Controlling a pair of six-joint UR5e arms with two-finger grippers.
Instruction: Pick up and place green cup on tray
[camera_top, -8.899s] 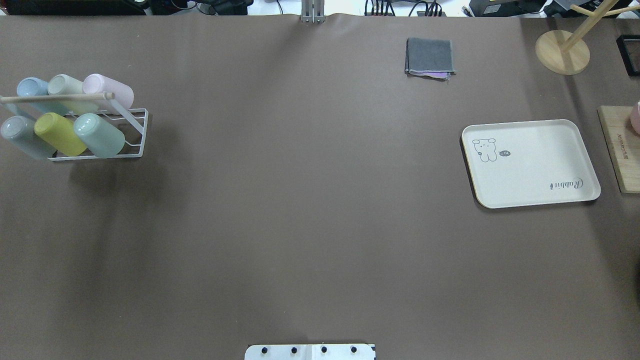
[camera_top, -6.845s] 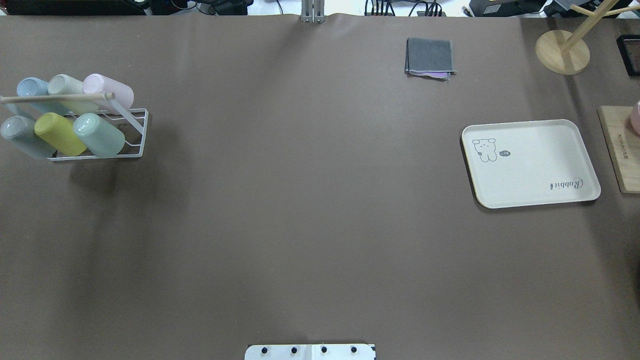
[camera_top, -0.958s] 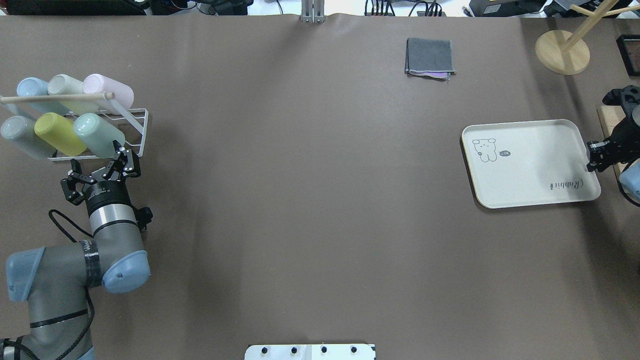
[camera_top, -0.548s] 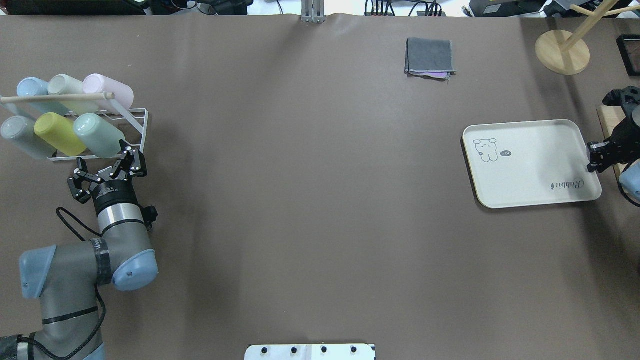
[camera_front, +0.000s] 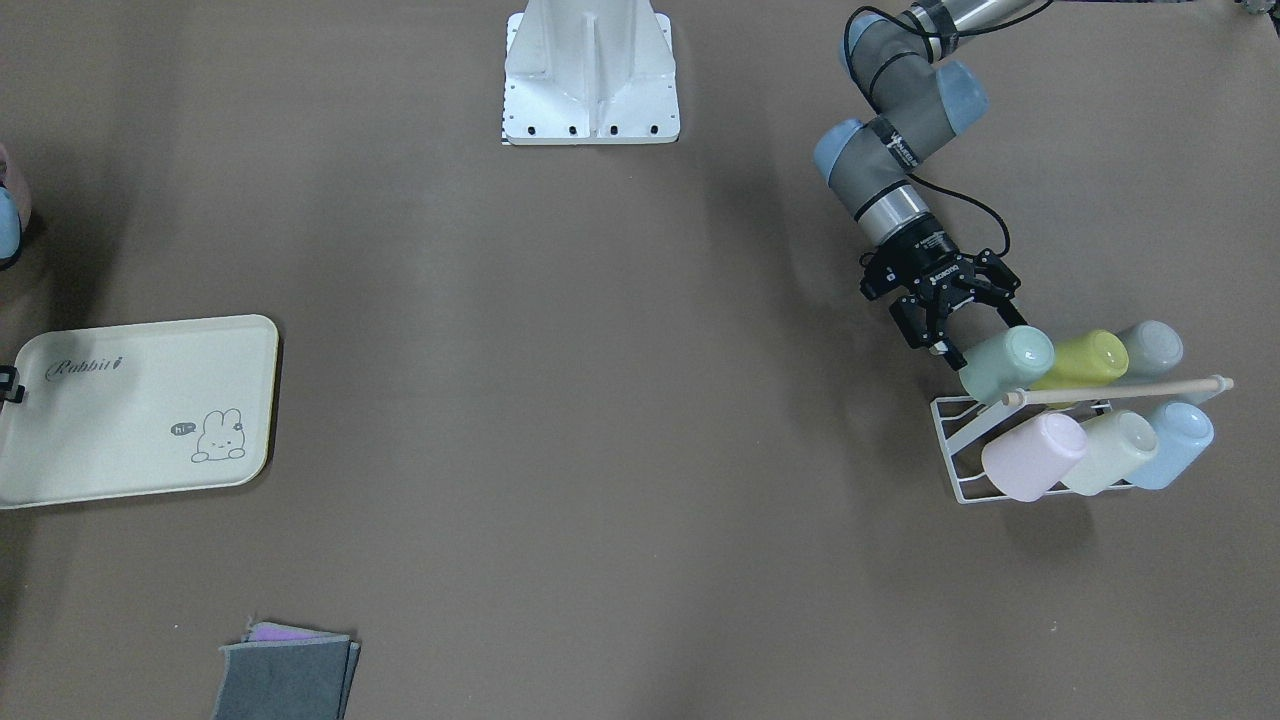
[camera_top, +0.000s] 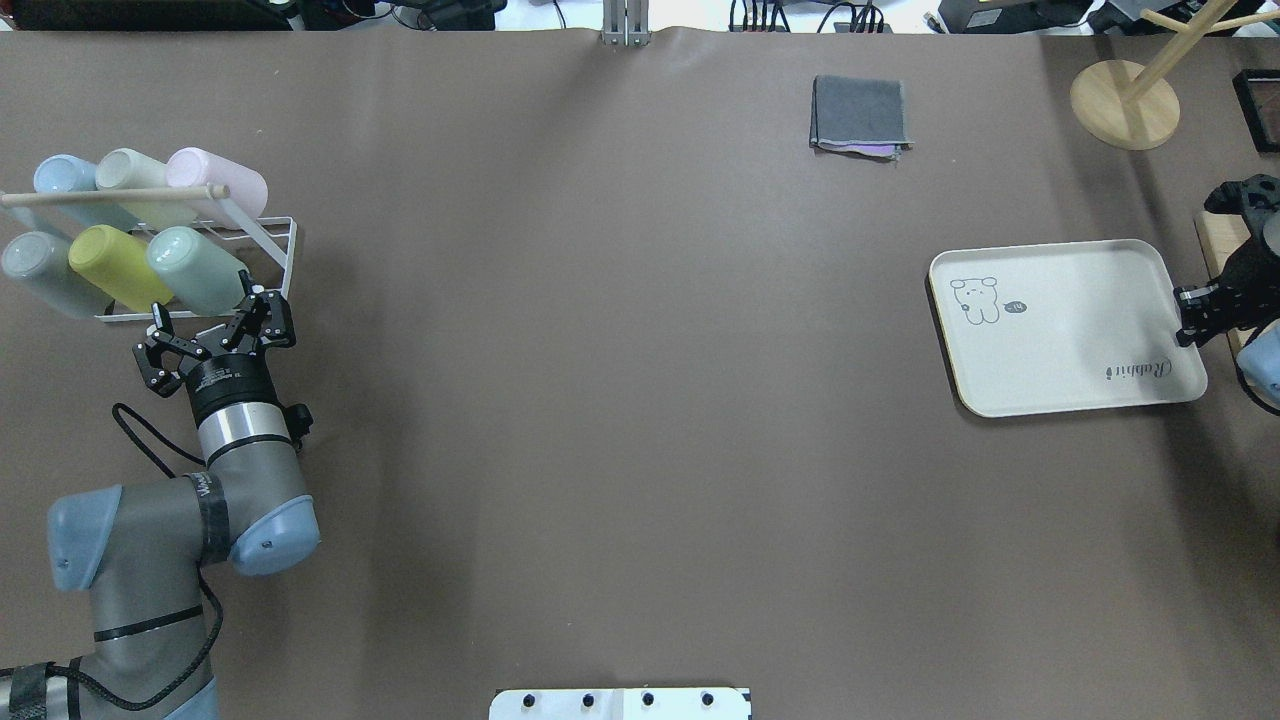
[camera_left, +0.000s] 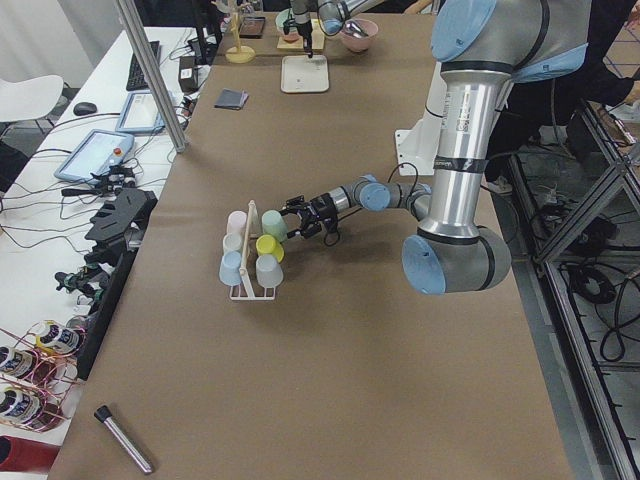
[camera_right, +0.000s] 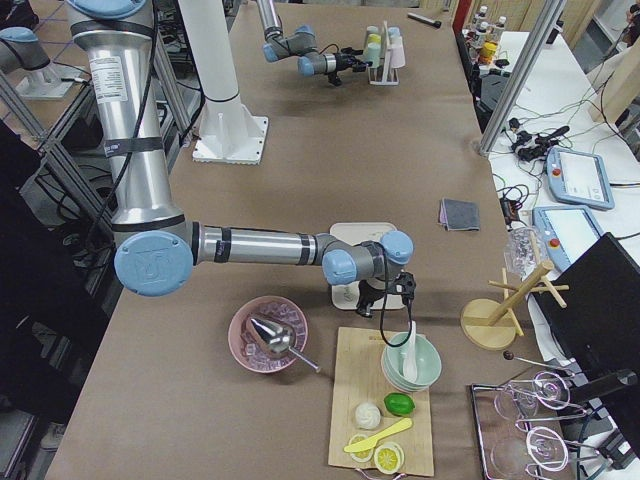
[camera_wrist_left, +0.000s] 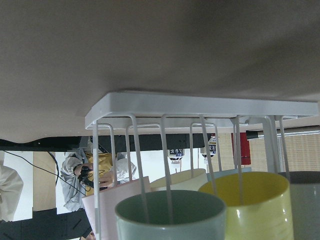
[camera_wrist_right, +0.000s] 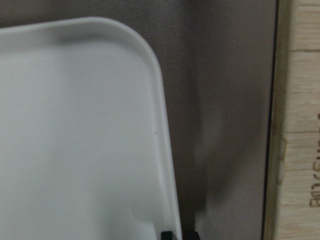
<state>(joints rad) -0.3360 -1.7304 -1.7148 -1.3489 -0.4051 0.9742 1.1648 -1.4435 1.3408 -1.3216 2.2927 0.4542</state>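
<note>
Step in hand, by judgement: closing in for the grasp, cup not yet lifted. Far left of overhead view: green cup (camera_top: 195, 270) parked in white wire rack (camera_top: 290, 260), right-hand end of the near row, just beside lime cup (camera_top: 118, 266) and below wooden rail (camera_top: 110, 195). Just below it: left gripper (camera_top: 205, 312), fingers spread wide, holding nothing, tips near the cup's lower end. To do well: centre the spread fingers across the cup's round section, square to its length. Keep the inner finger off the lime cup and clear of the wires. Close softly on the smooth tapered plastic. Draw off along the cup's own length, not sideways, to avoid dragging the rack. Far right: tray (camera_top: 1060, 330), well apart from the rack. At its right rim: right gripper (camera_top: 1190, 320), fingers pinched close across the rim, apparently clamped on it. Cup's pointing, left to right: closed base raised, toward upper left; long axis slanting down to the right; mouth low by the rack's base frame, facing the left gripper per left wrist view.
</note>
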